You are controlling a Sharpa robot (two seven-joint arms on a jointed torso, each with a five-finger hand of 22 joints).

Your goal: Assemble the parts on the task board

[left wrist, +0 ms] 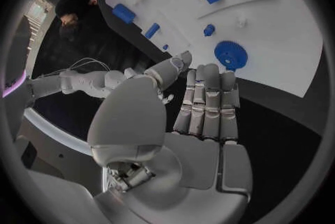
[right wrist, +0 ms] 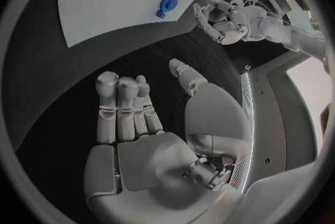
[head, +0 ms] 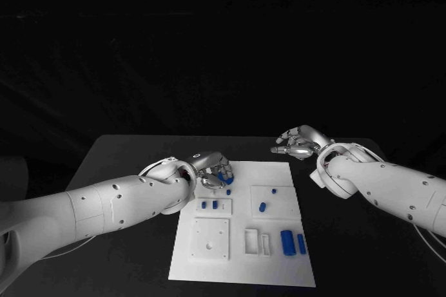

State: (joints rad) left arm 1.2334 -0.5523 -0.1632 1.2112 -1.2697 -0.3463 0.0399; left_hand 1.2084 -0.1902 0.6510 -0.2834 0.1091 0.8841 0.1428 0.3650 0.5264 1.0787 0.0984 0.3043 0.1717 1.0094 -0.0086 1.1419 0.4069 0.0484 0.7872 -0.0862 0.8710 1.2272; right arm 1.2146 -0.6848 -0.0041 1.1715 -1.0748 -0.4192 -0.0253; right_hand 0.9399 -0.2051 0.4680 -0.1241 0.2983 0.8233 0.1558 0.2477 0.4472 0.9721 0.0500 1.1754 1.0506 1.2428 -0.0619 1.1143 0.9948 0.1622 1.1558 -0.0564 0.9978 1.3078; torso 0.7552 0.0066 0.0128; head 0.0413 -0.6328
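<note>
Lying nearest on the flat white rectangular task board (head: 243, 245) are two blue cylindrical parts (head: 292, 243); the silver left hand (head: 212, 169), fingers apart and empty, is hovering beside the round blue toothed gear (left wrist: 229, 55), probably to grasp it; the silver right hand (head: 299, 143), curled on nothing, is waiting off the board's far corner.

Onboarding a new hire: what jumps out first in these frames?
The white task board in the middle of the black table, dotted with small blue parts. The left hand hovers at the board's far-left corner, above a blue gear. The right hand is off the board, past its far-right corner, holding nothing.
</note>
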